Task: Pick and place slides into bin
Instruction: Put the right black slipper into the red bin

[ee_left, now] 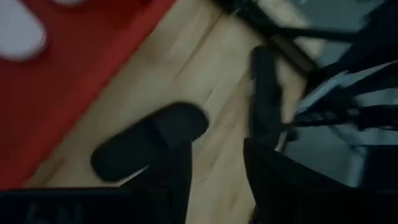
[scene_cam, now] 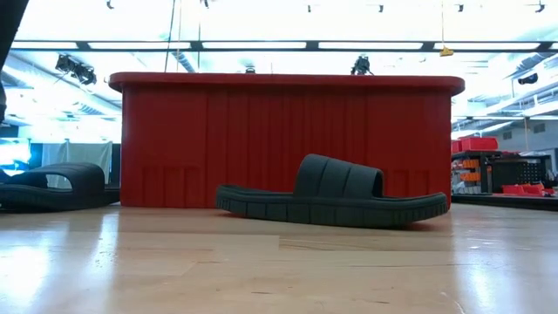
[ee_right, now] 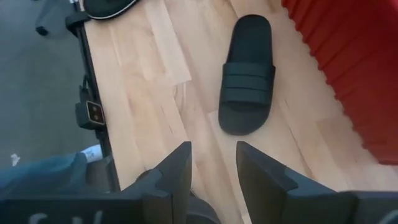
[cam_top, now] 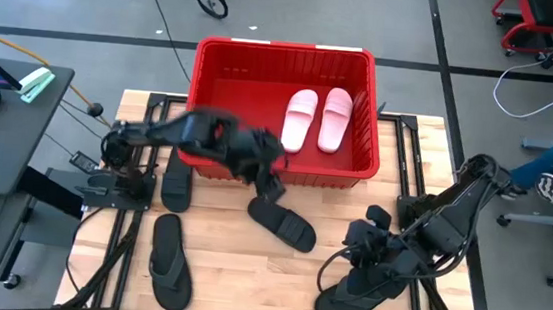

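Observation:
The red bin (cam_top: 214, 69) stands at the table's far middle with two pale pink slides (cam_top: 318, 119) lying inside. A black broad-strap slide (cam_top: 283, 223) lies flat on its sole in front of the bin; it also shows in the low view (scene_cam: 336, 196) and both wrist views (ee_left: 149, 143) (ee_right: 247, 74). My left gripper (cam_top: 272, 183) hangs open and empty over that slide's far end, by the bin's near wall. My right gripper (cam_top: 357, 247) is open and empty at the near right, above a black sandal (cam_top: 350, 294).
Another black slide (cam_top: 176, 184) lies left of the bin, partly under my left arm, and shows in the low view (scene_cam: 52, 185). A thin black flip-flop (cam_top: 172, 263) lies at the near left. Bare wood lies between the sandals.

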Controlling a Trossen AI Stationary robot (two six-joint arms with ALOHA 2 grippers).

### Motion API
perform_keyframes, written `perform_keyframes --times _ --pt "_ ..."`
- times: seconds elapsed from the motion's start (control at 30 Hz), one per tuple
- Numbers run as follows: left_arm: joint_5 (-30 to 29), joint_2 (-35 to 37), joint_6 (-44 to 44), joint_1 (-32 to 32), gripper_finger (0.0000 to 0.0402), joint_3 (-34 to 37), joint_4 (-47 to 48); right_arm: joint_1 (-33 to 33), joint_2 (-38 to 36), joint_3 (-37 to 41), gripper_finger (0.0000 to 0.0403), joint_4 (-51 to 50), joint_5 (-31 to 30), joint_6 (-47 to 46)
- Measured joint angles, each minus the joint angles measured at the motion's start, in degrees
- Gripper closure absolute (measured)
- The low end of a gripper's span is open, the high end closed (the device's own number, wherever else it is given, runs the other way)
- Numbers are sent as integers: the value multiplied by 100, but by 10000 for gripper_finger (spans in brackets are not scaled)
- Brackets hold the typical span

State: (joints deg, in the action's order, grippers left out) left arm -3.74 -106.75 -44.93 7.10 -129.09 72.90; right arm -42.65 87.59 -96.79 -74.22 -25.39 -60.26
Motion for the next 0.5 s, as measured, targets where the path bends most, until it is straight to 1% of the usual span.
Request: perform_keyframes --times 0.1,0.2,0.27,0.37,0.5 --pt "-485 -7 -404 378 234 717 -128 30 -37 0 271 51 -6 -169" --pt "-540 -14 -983 645 225 1521 -313 37 -199 0 271 93 -5 -217" --pt "-560 -12 -1329 774 219 2108 -744 37 -348 0 271 107 -17 -213" --pt "-555 -19 -1650 895 210 3067 -2137 37 -510 0 271 107 -95 -164" --pt "-543 -16 -2007 851 204 4239 -4474 37 -655 0 271 110 -324 -160"
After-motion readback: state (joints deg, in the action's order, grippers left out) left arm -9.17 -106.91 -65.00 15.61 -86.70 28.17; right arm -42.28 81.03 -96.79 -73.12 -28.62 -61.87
